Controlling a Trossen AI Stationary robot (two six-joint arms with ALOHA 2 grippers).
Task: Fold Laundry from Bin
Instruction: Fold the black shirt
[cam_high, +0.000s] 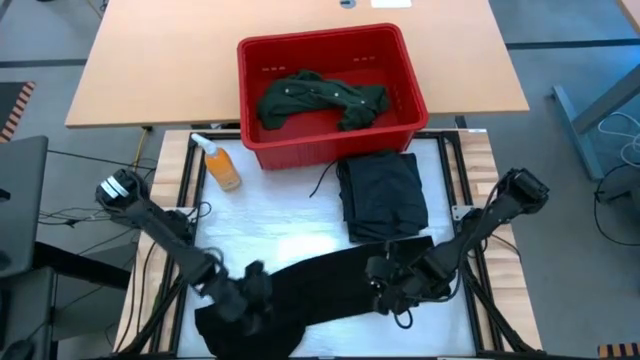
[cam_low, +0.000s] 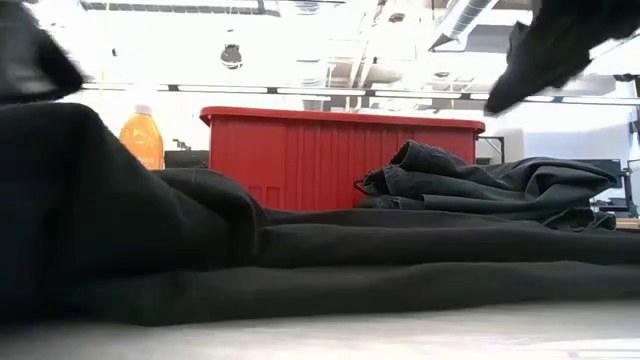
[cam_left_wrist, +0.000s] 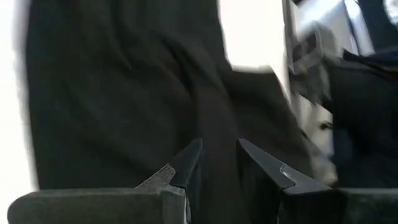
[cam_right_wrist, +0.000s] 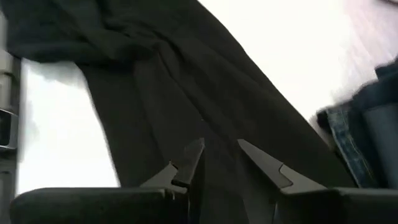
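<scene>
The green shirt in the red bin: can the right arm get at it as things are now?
Probably yes. The green shirt lies uncovered in the open-topped bin. The right gripper is low over the black garment, with the folded dark pile between; it would have to rise over that.

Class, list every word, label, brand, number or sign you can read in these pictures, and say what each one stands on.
None can be read.
Orange bottle: no readable label shows.
Red bin: plain slotted walls, no writing.
Black garment and folded jeans: no tag or print shows.
</scene>
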